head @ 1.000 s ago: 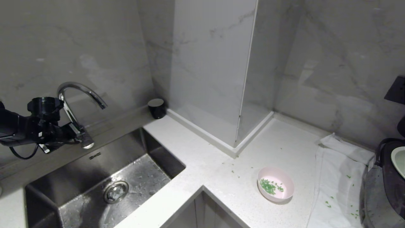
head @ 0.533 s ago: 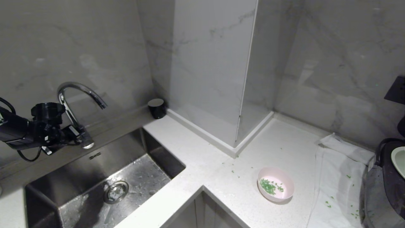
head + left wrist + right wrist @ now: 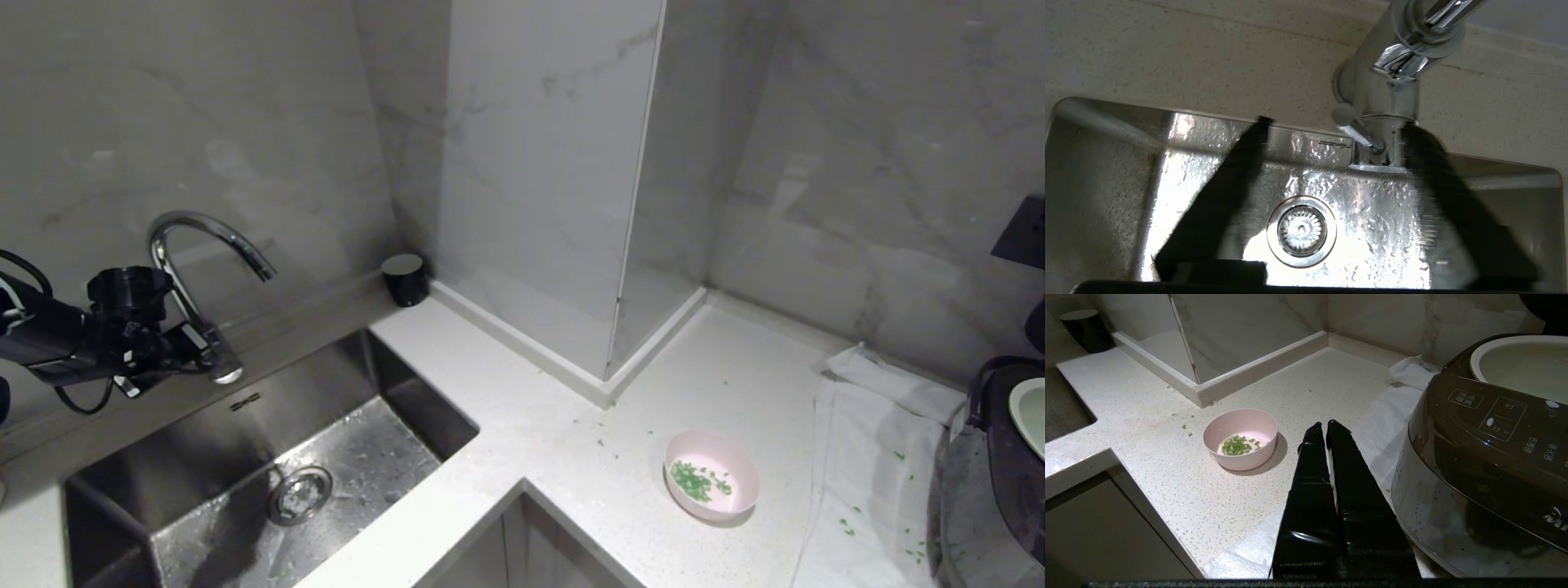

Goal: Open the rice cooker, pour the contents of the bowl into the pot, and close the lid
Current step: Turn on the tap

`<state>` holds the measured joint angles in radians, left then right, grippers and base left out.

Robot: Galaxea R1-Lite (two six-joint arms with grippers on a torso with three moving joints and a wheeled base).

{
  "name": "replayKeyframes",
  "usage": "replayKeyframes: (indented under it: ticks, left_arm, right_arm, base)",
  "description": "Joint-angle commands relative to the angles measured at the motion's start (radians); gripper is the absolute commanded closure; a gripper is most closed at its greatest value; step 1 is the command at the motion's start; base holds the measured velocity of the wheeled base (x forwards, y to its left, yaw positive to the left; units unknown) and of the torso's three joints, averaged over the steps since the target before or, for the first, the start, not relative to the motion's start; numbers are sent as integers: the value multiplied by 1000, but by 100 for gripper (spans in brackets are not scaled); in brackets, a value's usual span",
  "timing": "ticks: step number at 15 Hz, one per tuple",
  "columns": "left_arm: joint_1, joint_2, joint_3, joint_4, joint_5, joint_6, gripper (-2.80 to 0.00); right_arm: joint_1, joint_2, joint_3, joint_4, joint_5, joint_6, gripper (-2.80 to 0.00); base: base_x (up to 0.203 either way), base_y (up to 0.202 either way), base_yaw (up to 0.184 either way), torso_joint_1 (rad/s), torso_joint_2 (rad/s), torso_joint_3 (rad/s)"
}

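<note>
Cooker, rice, dark (image 3: 1486, 457): stood at the right end of the surface (image 3: 1167, 473), lid not in view over it, white pot (image 3: 1523, 363) exposed, presumably so the pour could follow.
Bowl, pink (image 3: 712, 487): sat upright on the surface, apart from the cooker, green bits (image 3: 694, 480) inside; judged not yet poured.
Cloth, white (image 3: 865, 482): lay under and beside the cooker, flecked with stray green bits, likely to catch spills.
Right gripper (image 3: 1323, 425): fingers pressed together, empty, hanging between bowl and cooker.
Left gripper (image 3: 1335, 126): fingers spread, empty, by the tap (image 3: 196, 269) over the wet steel sink (image 3: 269, 457), well apart from the bowl.
Walls: grey marble.
</note>
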<state>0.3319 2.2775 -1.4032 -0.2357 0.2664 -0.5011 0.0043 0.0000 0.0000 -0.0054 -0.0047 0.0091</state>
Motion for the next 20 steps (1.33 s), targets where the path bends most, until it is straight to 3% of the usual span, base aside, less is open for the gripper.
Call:
replayKeyframes:
  ticks: [1,5,20]
  left_arm:
    - [5,18,-20,-2,4,-4,0]
    - [7,28,-26,-4,31,-10,0]
    - [-1,-19,53,0,20,-14,0]
  right_arm:
    - [0,0,2,-1,0,0,0]
    - [0,0,2,-1,0,0,0]
    - [0,0,2,-1,0,0,0]
  base:
    - [0,0,0,0,0,0]
    - [0,0,0,0,0,0]
    - [0,0,0,0,0,0]
